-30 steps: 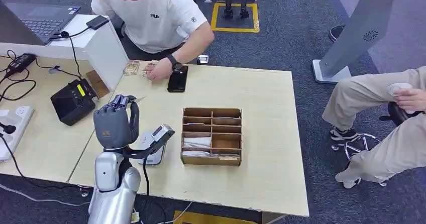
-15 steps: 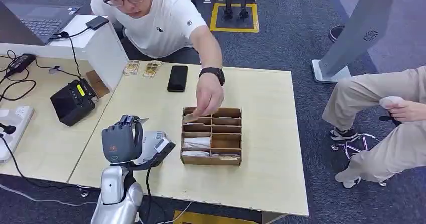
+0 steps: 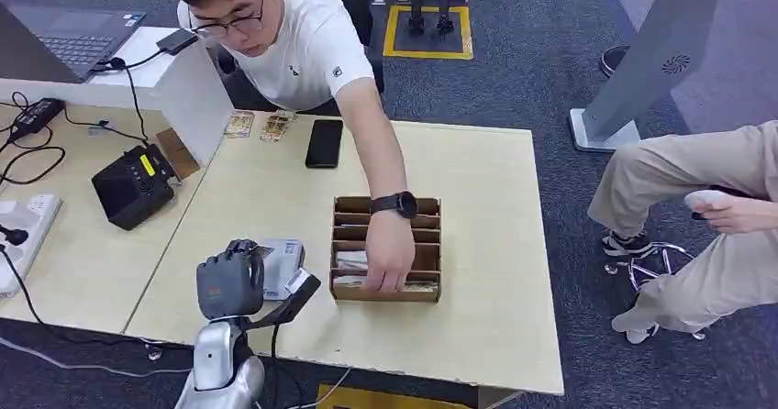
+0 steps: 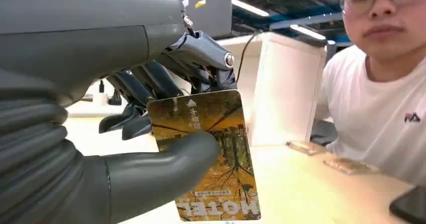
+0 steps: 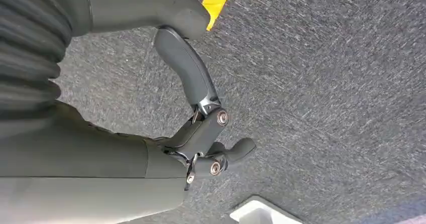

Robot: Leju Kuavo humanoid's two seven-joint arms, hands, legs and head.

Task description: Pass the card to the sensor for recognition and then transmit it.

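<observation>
At the far left of the head view a white power strip (image 3: 20, 230) is seen on the tabletop (image 3: 477, 244), and beside it a black device (image 3: 131, 186) with a small yellow display. Just right of these, near the front edge, the left hand (image 3: 229, 283) is held directly above the grey-white sensor (image 3: 278, 267), which is partly covered by it. In the left wrist view the card (image 4: 208, 156), printed in yellow-brown with a tree pattern, is seen pinched between the thick grey thumb and the dark fingers (image 4: 131, 119) of this hand; the card is thus held over the sensor, though contact between them cannot be told. Farther right, a wooden divided box (image 3: 387, 247) is placed on the table, and a person's hand (image 3: 389, 260) is reached into its front compartments. Behind the box a black phone (image 3: 324, 142) lies flat, with two further cards (image 3: 258, 125) beside it near the back edge. In the right wrist view the right hand (image 5: 201, 128) is seen over grey carpet, its fingers curled in with nothing held.
</observation>
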